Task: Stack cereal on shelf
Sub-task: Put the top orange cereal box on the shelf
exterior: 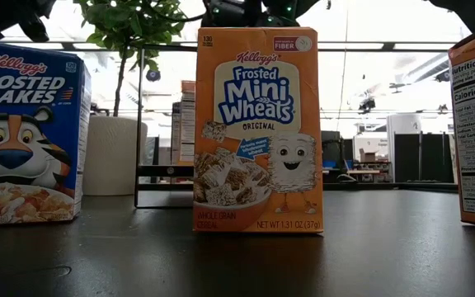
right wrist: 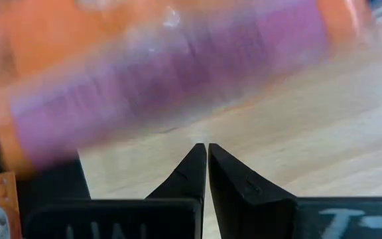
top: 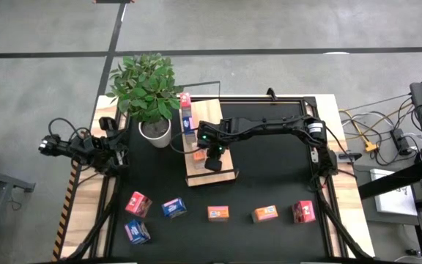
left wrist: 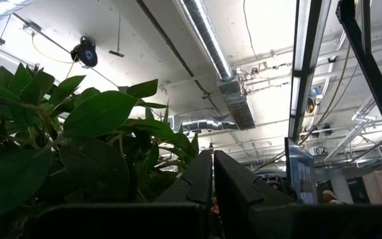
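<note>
The light-wood shelf (top: 218,170) lies flat on the black table, with several small cereal boxes (top: 188,121) in a row along its left edge, from a pink-red one (top: 185,99) to an orange one (top: 198,154). My right gripper (top: 213,160) is over the shelf beside that orange box, and it is shut and empty. In the right wrist view the orange box (right wrist: 164,73) is a blur just ahead of the shut fingertips (right wrist: 206,147), above bare wood (right wrist: 323,133). My left gripper (left wrist: 212,154) is shut and parked at the table's left edge (top: 112,150), pointing up past leaves. My right gripper's shut fingertips (right wrist: 194,156) stand just short of the orange box's long side (right wrist: 197,116). I cannot tell whether they touch it.
Loose boxes stand on the near table: pink (top: 138,203), blue (top: 174,208), blue (top: 137,232), orange (top: 218,213), orange (top: 265,213), pink-red (top: 304,211). A potted plant (top: 149,92) stands left of the shelf. The low view shows Mini-Wheats (exterior: 258,132) and Frosted Flakes (exterior: 27,132) boxes up close.
</note>
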